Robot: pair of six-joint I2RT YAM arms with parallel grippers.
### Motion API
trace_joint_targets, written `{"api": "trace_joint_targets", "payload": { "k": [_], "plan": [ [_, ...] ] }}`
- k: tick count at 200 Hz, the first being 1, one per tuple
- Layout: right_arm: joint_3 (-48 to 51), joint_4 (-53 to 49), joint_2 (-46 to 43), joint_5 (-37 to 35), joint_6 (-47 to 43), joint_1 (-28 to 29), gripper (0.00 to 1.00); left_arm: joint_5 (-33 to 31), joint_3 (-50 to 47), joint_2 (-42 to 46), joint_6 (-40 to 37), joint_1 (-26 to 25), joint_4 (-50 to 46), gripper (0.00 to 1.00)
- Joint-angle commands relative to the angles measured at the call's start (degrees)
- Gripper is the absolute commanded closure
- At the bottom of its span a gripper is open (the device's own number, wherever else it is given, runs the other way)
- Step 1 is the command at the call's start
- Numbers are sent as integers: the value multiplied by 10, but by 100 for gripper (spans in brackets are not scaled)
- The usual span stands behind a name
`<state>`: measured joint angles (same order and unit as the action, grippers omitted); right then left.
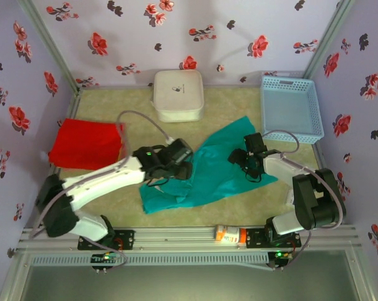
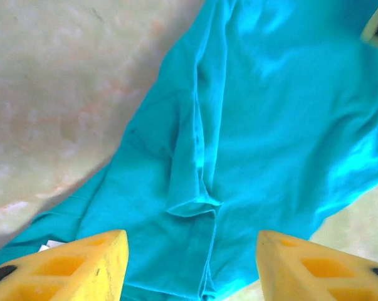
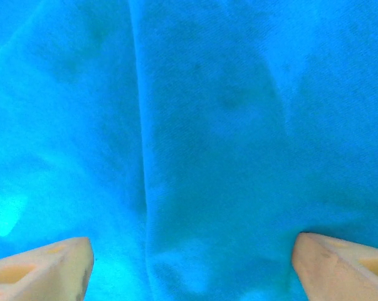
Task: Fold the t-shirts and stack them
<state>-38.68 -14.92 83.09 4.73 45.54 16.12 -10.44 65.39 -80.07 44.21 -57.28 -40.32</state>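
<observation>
I am looking at the teal t-shirt (image 1: 217, 169), which is lying spread and rumpled on the tabletop (image 1: 239, 207) just on the near side of the white box (image 1: 178, 94). Its long axis is running on a slant, from a near-left corner toward a far-right corner out to the right of the box. The red t-shirt (image 1: 87, 144) is sitting as a flat, roughly squared patch to the left of the box and a little nearer, well apart from the teal one, so I am judging it already folded and the teal one as the piece in hand. The left gripper (image 1: 182, 164) is hovering over the teal cloth straight on the near side of the box, its jaws standing apart with nothing pinched between them; in the left wrist view a raised crease is running away from the gripper along the cloth, midway between the fingers (image 2: 88, 263). The right gripper (image 1: 245, 160) is hanging near-right of the box over the shirt's other half, jaws spread wide and empty, close above the cloth. Each arm is covering one end of that slanted axis, so I am reckoning the next fold calls for both.
</observation>
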Motion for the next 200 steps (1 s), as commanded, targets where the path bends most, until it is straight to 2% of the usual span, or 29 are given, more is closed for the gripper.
{"api": "trace_joint_targets", "payload": {
  "k": [1,14,27,74,90,126,157,173,200],
  "plan": [
    [17,-25,33,17,9,-3,15,53,-73,49,6,63,4,46],
    [17,-24,35,18,9,-3,15,100,-120,72,20,105,34,49],
    [16,-25,36,18,7,-3,15,130,-160,90,40,126,68,53],
    [17,-24,40,20,7,-3,16,206,-238,72,110,127,188,55],
    [18,-26,37,23,6,-4,16,215,-240,69,113,108,217,55],
    [6,-47,16,24,-7,-3,15,182,-197,50,19,51,195,56],
    [-11,-80,-8,26,-20,-4,13,109,-142,26,-95,-4,124,57],
    [-16,-94,-24,22,-22,-3,12,73,-120,2,-142,-21,89,57],
    [-24,-114,-44,14,-26,-3,11,51,-87,-40,-188,-42,56,56]
  ]
}}
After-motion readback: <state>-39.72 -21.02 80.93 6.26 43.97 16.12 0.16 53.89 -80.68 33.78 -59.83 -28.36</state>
